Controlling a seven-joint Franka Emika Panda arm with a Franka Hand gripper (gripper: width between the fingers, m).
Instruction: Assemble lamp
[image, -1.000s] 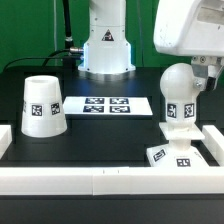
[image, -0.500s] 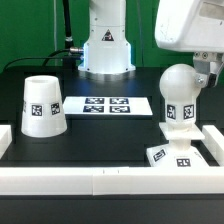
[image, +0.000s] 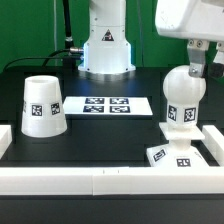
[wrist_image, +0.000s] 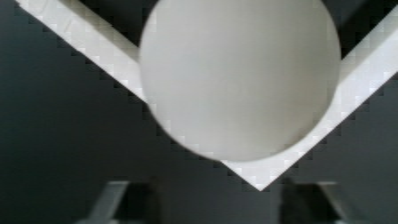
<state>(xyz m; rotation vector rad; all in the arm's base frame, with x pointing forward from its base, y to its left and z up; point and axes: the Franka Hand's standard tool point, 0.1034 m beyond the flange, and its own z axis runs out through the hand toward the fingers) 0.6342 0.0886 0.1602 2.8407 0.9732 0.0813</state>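
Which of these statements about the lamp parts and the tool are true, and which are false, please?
1. The bulb stands upright on the base. True.
2. The shade covers the bulb. False: the shade stands on the table at the exterior view's left, apart from the bulb.
3. The tool is shut on the shade. False: it is open, up by the bulb's top.
4. The marker board lies between shade and bulb. True.

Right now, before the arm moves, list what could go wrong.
1. The gripper hangs open close beside the top of the bulb; a sideways drift could knock it over.
2. The bulb stands tall on a narrow neck at the base; if it is not fully seated, it could tip.
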